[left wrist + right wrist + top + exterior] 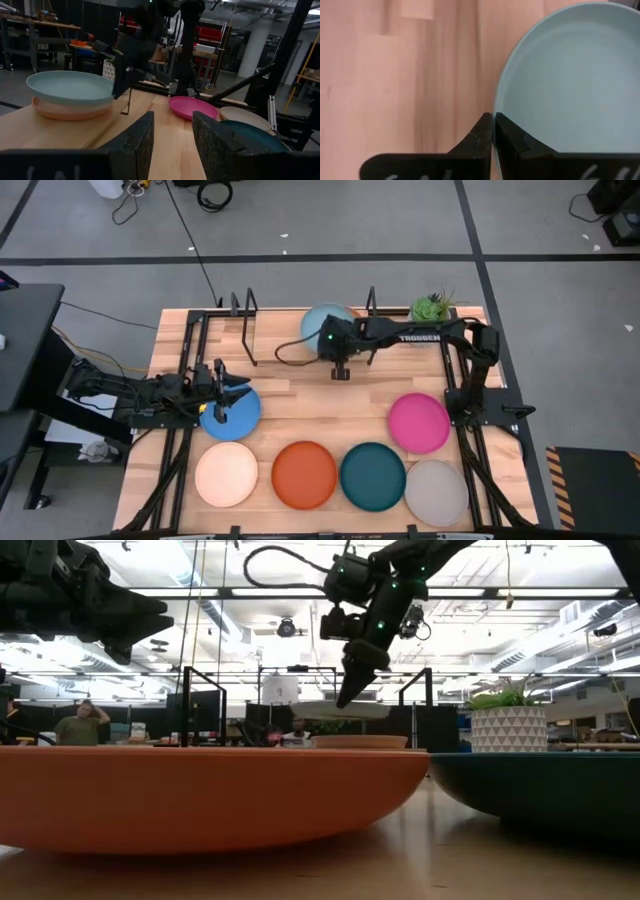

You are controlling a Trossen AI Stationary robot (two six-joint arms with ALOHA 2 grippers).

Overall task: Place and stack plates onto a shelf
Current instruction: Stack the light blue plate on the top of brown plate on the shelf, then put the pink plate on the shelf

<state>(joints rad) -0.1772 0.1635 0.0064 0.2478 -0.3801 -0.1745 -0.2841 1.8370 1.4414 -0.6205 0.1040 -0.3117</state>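
A light blue plate [322, 318] [70, 85] is held just over a tan plate [62, 111] [360, 741] on the shelf [280, 332] at the table's far side. My right gripper [340, 372] [493, 126] is shut and hangs in the air at the light blue plate's near edge; the plate's rim is between its fingers. My left gripper [220, 398] [172, 145] points level above the blue plate [238, 412] at the left, open, with nothing between its fingers. On the table lie the magenta [418, 422], cream [226, 473], orange [304, 474], dark teal [372, 474] and grey [436, 491] plates.
Thin black upright frames [248, 330] [371, 302] stand at the shelf's two ends. A potted plant [432, 307] [508, 725] stands at the far right, beside the shelf. Bare wood [300, 405] lies between the shelf and the near row of plates.
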